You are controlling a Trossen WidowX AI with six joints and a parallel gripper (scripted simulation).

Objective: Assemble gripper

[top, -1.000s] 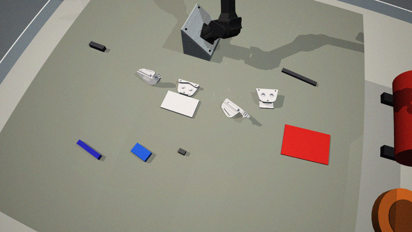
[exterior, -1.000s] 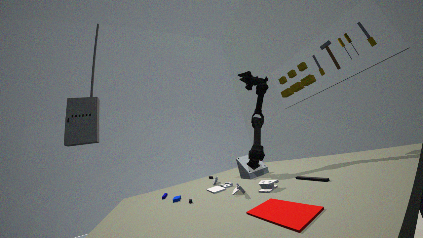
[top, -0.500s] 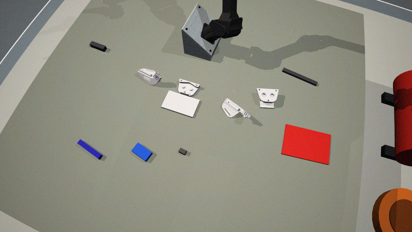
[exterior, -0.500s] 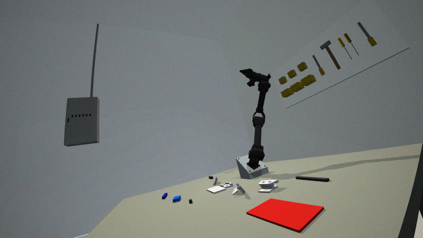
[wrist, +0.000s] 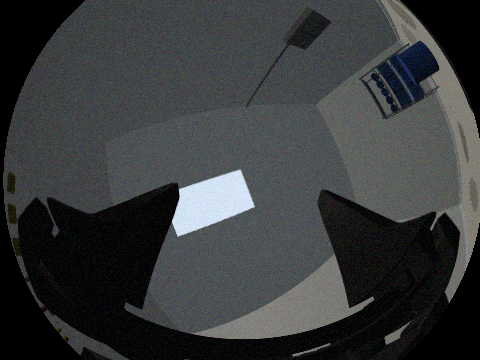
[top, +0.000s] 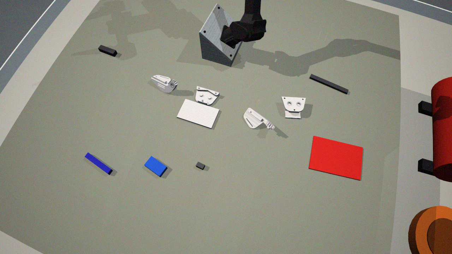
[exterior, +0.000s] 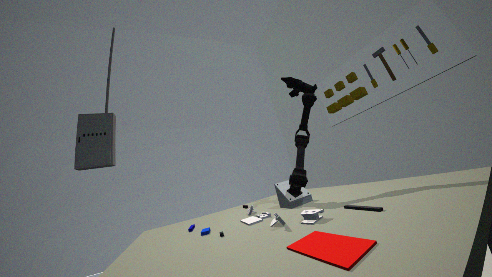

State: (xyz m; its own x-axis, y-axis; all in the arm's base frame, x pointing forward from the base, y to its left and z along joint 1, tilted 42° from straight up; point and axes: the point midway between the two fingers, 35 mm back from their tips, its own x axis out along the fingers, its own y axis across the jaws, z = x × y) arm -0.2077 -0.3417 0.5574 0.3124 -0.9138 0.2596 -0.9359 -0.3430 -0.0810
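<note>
While the black arm [top: 253,15] [exterior: 300,156] stood raised on its slanted grey mount [top: 210,48] [exterior: 284,201], its gripper [exterior: 286,83] [wrist: 251,194] was high above the table [top: 221,205] [exterior: 213,254], pointing to the left. The claw was spread wide, with nothing between its fingers.

On the far side of the table, left of centre, lay the gripper base [top: 204,99] [exterior: 263,215], its two pins bare and facing up. A white rectangular plate [top: 198,113] [exterior: 251,220] lay flat right beside it, on the near side; whether the two touched could not be told. Neither jaw was on the pins. One white jaw [top: 163,84] [exterior: 250,211] rested tilted to the left of the gripper base, while the other jaw [top: 253,118] [exterior: 278,219] rested tilted to the right, a little nearer, its teeth toward the right.

Farther right stood a white two-holed piece [top: 293,108] [exterior: 311,215], its holed face raised above a lower plate. Which white part was the housing plate could not be said for certain, but nothing covered the jaws.

A red panel [top: 335,157] [exterior: 331,248] lay flat at the near right, well apart from the gripper base. Toward the near left were a dark blue bar [top: 98,163] [exterior: 191,227], a blue block [top: 155,165] [exterior: 205,231] and a small black block [top: 200,165] [exterior: 221,234].
</note>
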